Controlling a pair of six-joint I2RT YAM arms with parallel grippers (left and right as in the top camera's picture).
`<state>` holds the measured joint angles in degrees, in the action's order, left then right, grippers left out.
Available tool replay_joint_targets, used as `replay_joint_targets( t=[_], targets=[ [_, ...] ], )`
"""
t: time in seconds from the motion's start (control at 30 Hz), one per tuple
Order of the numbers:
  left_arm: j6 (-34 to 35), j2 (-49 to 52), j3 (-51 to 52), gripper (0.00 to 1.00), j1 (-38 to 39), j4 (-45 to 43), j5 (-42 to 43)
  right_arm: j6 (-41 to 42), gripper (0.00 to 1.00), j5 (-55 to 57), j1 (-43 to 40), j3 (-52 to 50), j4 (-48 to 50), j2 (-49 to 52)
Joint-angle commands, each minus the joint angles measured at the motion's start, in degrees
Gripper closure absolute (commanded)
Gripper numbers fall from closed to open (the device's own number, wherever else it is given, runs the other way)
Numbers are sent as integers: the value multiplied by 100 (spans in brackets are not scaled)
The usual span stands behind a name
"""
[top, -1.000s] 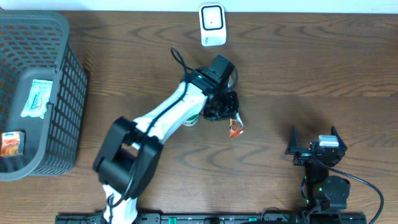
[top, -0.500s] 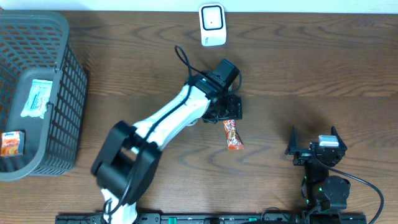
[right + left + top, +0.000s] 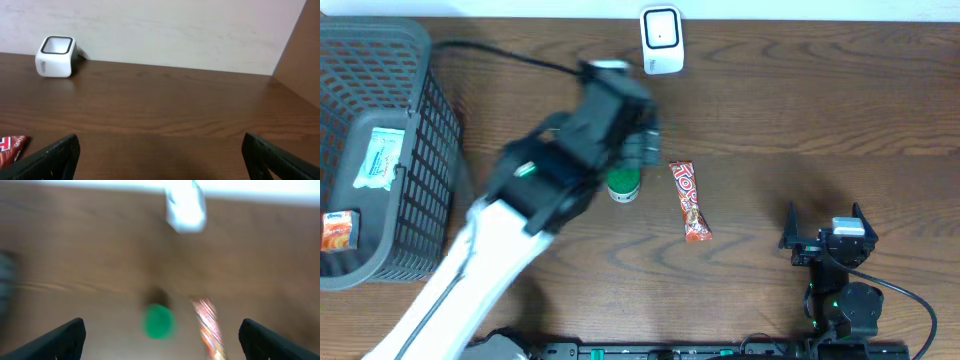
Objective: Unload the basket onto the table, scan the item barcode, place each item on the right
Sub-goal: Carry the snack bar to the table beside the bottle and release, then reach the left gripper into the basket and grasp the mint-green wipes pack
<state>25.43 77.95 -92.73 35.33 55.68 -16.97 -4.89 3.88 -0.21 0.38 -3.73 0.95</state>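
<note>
red snack bar [image 3: 210,330], motion-blurred

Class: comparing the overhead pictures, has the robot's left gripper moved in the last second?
Yes. The left gripper has swung left, off the red wrapped snack bar and towards the grey plastic mesh basket, which has stayed put.

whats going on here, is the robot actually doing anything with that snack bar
Nothing is being held right now. The left claw hangs open above the table, blurred with motion. The snack bar lies flat on the wood beside a green-capped bottle, not touching it, and short of the white scanner at the far edge. The right claw sits open at the near side, away from everything. A basket to the left holds a couple of packets.
</note>
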Motion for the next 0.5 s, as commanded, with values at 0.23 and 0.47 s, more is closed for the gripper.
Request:
replay_joint_targets(
  t=[0.23,0.47],
  targets=[
    [866,-1432,-79,2,-2907,509,-1685,-52,1,50,63,-7,-17,-55],
    [1150,-1434,-66,2,-4765,623,-946,-55,1,50,63,-7,-17,-55]
  ],
)
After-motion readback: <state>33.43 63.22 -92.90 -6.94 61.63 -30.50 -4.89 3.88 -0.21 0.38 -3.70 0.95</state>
